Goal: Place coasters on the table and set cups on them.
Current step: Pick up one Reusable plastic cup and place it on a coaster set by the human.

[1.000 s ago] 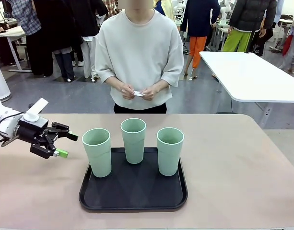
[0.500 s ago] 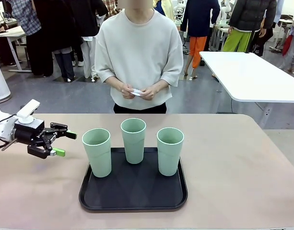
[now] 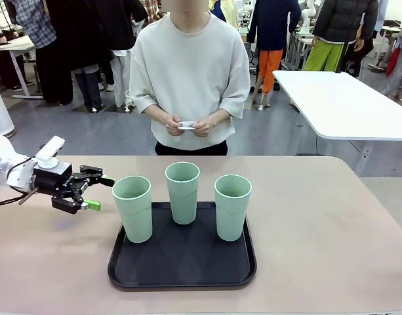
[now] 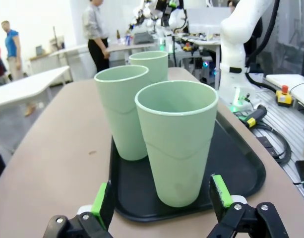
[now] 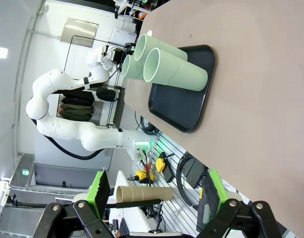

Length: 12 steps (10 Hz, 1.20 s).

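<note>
Three pale green cups stand upright on a black tray (image 3: 181, 266) on the tan table (image 3: 319, 223): the left cup (image 3: 133, 208), the middle cup (image 3: 182, 191), the right cup (image 3: 232, 206). My left gripper (image 3: 101, 193) hangs open just left of the left cup, apart from it. In the left wrist view that nearest cup (image 4: 177, 139) stands just beyond my left gripper (image 4: 160, 201), its base showing between the fingers. My right gripper (image 5: 154, 191) is open and holds nothing, far from the cups (image 5: 176, 69). A person across the table holds a small white coaster (image 3: 187, 125) in both hands.
A white rectangular table (image 3: 345, 105) stands at the back right, with people behind it. Bare tan tabletop lies on both sides of the tray and in front of the person.
My left gripper has moved right and slightly up, closer to the left cup, still open. The cups and tray have not moved.
</note>
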Each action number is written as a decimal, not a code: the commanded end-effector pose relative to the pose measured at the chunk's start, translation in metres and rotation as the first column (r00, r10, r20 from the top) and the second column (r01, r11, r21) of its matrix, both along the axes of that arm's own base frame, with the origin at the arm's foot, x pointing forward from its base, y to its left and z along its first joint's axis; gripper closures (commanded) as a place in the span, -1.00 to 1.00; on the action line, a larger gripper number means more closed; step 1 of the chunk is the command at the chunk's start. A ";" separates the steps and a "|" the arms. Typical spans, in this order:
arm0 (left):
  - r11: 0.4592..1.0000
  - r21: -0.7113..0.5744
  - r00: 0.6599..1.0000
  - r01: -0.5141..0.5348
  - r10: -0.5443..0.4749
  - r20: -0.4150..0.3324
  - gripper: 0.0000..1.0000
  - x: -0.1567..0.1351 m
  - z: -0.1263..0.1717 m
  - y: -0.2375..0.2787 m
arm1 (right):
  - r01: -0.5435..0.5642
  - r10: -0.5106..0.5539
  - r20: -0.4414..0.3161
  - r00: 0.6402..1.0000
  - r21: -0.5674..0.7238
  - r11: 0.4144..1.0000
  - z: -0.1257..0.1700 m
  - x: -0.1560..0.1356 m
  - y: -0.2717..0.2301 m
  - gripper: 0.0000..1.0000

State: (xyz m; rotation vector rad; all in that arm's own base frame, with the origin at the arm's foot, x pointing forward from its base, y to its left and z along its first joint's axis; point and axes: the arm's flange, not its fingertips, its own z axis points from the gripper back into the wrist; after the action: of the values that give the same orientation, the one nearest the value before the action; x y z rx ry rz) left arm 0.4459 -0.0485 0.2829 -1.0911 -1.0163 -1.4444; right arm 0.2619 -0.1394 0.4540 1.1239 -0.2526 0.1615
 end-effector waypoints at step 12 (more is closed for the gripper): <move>0.991 0.011 0.991 0.133 -0.133 -0.009 -1.00 0.012 -0.028 -0.061 | -0.005 0.004 0.013 1.000 0.015 1.000 0.002 0.000 0.000 -1.00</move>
State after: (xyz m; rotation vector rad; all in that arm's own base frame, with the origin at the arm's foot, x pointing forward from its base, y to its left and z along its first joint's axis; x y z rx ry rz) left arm 0.4573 -0.1054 0.2581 -1.1853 -0.9488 -1.5186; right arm 0.2618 -0.1395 0.4540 1.1238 -0.2529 0.1611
